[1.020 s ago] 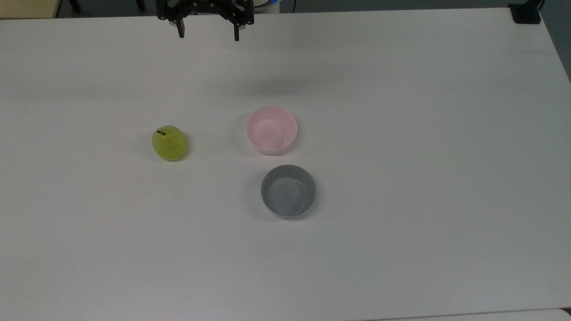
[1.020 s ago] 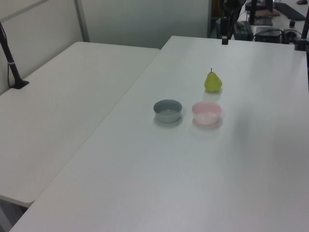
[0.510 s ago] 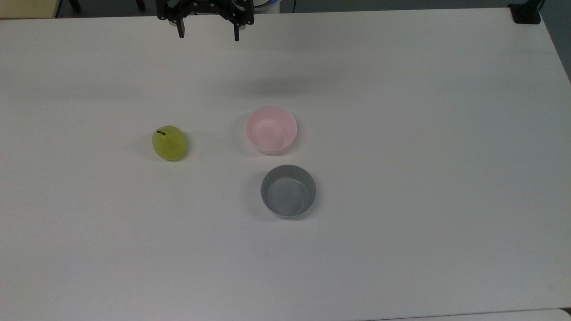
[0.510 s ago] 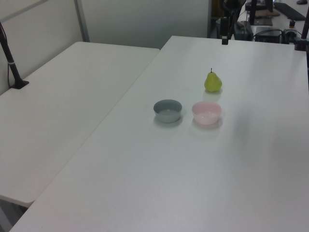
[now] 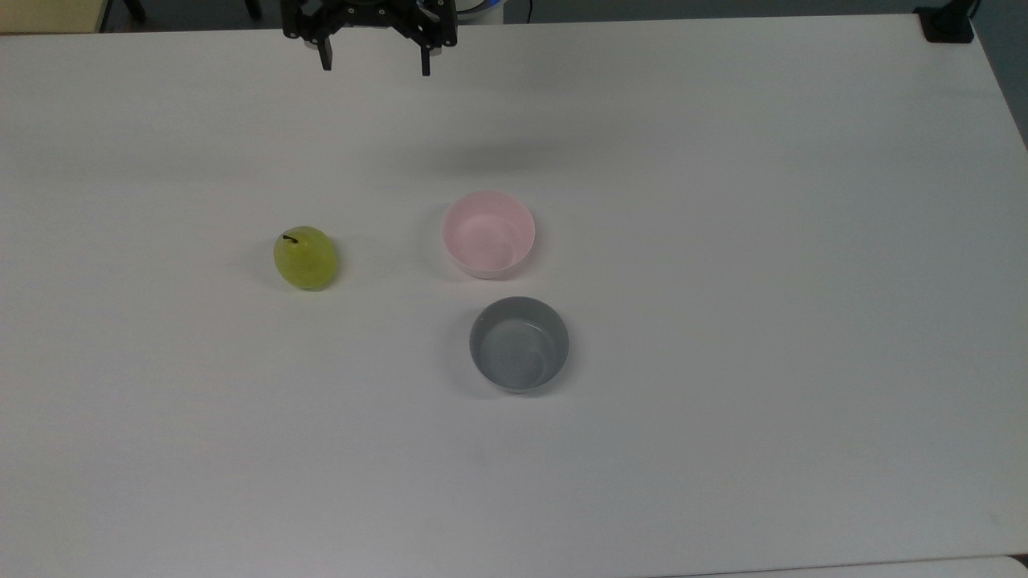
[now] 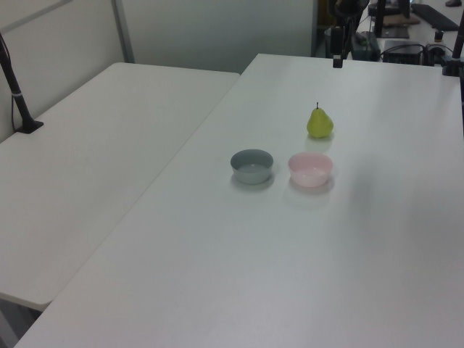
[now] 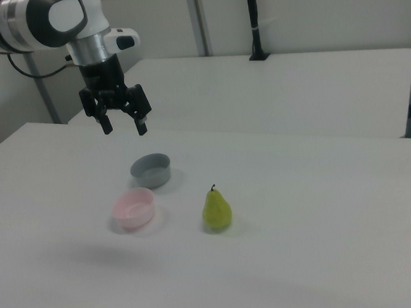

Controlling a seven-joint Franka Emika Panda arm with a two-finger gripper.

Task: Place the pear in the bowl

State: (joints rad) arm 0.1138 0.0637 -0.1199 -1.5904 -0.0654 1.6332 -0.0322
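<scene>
— Where was the pear when you checked the feeds?

— I saw the pear (image 5: 304, 258) standing upright on the white table (image 5: 723, 241), stem up, with nothing touching it. In the top view it sat toward the top view's left, level with the pink bowl (image 5: 488, 234) and clearly apart from it. In the right view the same pear (image 7: 216, 210) stood to the right view's right of the pink bowl (image 7: 134, 208), a little nearer the camera.

— And the bowls?

— I found the pink bowl empty, its inside plain and smooth. The grey bowl (image 5: 519, 343) sat near it without touching, lower and a touch rightward in the top view. In the left view the grey bowl (image 6: 252, 166) was to the left view's left of the pink bowl (image 6: 310, 169), and the pear (image 6: 319, 122) stood behind the pink one. The grey bowl held nothing either.

— What about the arm?

— I had the gripper (image 5: 375, 66) up at the far edge of the table in the top view, well away from the pear and both bowls. In the right view the gripper (image 7: 123, 127) hung in the air above the table, pointing down, its two fingers spread wide with nothing between them. Its faint shadow lay on the table beyond the pink bowl in the top view
</scene>
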